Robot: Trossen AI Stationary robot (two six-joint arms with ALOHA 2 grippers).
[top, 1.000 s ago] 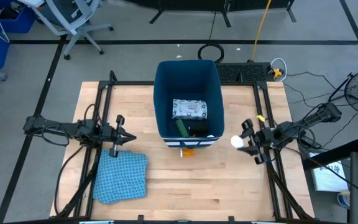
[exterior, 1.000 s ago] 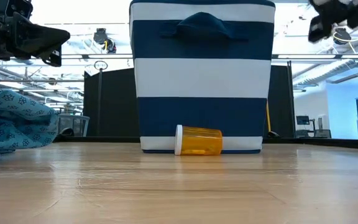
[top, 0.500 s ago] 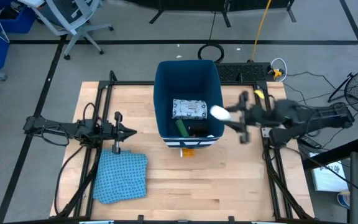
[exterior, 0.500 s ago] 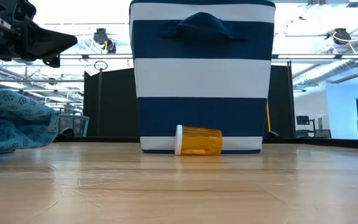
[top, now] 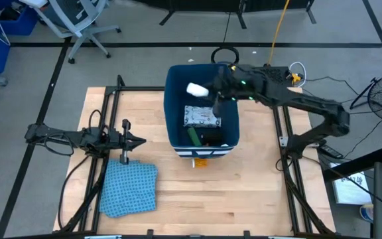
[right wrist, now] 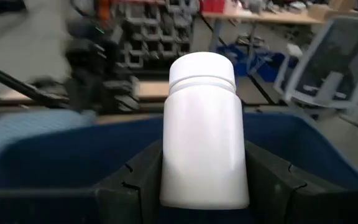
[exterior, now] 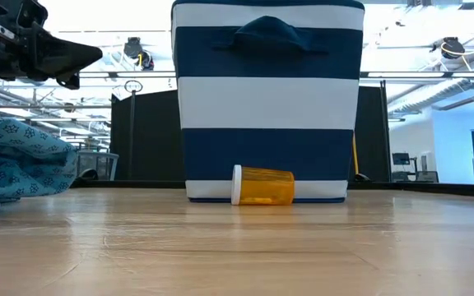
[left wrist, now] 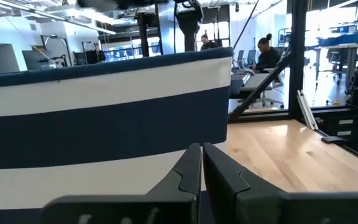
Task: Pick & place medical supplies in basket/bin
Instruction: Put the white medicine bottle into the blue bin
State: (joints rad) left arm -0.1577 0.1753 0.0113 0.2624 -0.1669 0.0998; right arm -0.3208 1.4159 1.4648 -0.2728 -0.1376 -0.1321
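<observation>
**White bottle now over the bin, drop not done yet**

Change over the last second: the right gripper went from the right edge of the table, centre-right of the high view, to above the bin, upper centre of frame. It's clenched on a white bottle, fingers either side of the body (right wrist view shows the bottle upright between them, bin rim behind). The jaws haven't changed width during the move, so the grip looks stable.

Meaning for the task: transport looks about done, release is the likely next step. The bottle sits over the far part of the opening, so it should land inside.

Already in the bin: a flat white packet, a green block, something black beside it. An orange vial with a white cap lies on its side on the table, touching the bin's near wall, lower centre in the low view. Not picked yet.

The left gripper is shut and empty, parked centre-left, above the blue cloth.

Labels: none readable. The bottle is plain white; the packet print is too small to make out.
</observation>
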